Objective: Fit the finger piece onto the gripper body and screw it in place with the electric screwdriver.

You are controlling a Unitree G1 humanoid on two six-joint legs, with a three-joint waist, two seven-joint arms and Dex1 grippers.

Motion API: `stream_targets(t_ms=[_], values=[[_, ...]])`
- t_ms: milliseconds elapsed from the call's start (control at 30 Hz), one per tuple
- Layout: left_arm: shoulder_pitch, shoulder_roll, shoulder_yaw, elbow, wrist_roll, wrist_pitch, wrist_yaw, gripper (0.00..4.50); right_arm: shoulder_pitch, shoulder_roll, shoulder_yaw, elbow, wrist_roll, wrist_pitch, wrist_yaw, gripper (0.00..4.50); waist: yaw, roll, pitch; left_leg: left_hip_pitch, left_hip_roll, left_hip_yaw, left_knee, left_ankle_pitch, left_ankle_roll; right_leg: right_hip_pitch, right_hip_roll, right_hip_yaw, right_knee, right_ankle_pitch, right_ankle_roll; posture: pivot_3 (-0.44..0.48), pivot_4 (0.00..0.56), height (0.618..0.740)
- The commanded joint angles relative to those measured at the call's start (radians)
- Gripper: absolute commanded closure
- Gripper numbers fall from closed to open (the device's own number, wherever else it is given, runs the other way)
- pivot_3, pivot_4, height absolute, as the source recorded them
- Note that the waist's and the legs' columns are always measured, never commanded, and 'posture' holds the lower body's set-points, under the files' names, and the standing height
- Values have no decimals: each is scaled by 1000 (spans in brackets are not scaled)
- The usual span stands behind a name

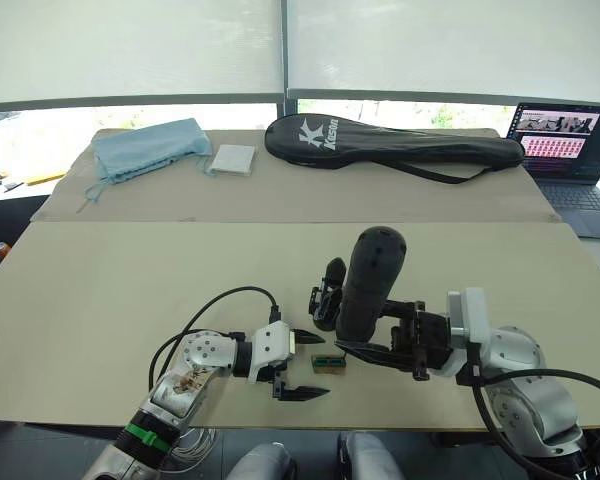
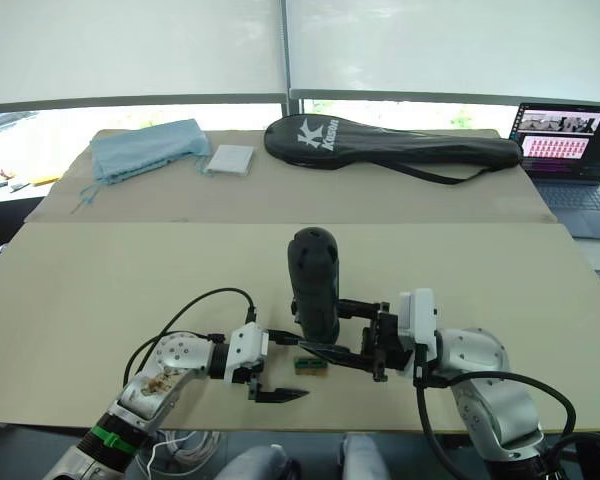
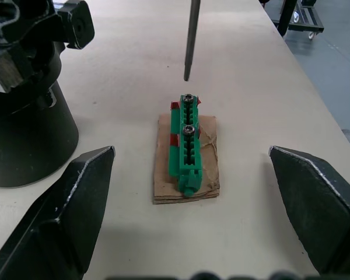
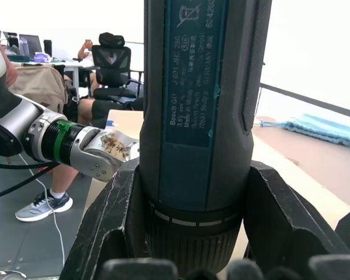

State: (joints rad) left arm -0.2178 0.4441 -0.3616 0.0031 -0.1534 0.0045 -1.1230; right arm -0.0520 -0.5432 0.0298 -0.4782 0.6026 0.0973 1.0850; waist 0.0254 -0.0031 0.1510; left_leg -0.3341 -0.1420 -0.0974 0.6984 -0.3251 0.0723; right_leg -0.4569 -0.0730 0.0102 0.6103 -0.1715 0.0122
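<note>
1. the left gripper (image 1: 302, 367) is held with fingers apart, low over the counter (image 1: 100, 300).
2. the green-and-brown box (image 3: 188, 149) is flanked by its fingers.
3. the gripper body (image 1: 327, 292) is set just beyond.
4. the electric screwdriver (image 1: 370, 282) is clamped upright in the right gripper (image 1: 378, 338).

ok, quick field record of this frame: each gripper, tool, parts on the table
left gripper: open, empty, either side of the screw holder
right gripper: shut on electric screwdriver, held upright
screwdriver bit: pointing down over the screw holder, not touching
screw holder: green strip on brown card, two screws seated
gripper body: on table beside the screwdriver
</note>
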Motion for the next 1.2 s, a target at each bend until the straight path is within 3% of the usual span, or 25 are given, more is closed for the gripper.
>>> stream_targets(t_ms=[33,1200], values=[[19,-2,-19,21,11,9,6,0,-1,1,-5,-30,10,-23,4,2583,0,0,0,0,0,0,0,0,0,0,0,0,0,0,0,0,150,740],[24,-5,-24,21,11,10,9,0,-20,14,11,-24,-13,-23,-1,2583,0,0,0,0,0,0,0,0,0,0,0,0,0,0,0,0,150,740]])
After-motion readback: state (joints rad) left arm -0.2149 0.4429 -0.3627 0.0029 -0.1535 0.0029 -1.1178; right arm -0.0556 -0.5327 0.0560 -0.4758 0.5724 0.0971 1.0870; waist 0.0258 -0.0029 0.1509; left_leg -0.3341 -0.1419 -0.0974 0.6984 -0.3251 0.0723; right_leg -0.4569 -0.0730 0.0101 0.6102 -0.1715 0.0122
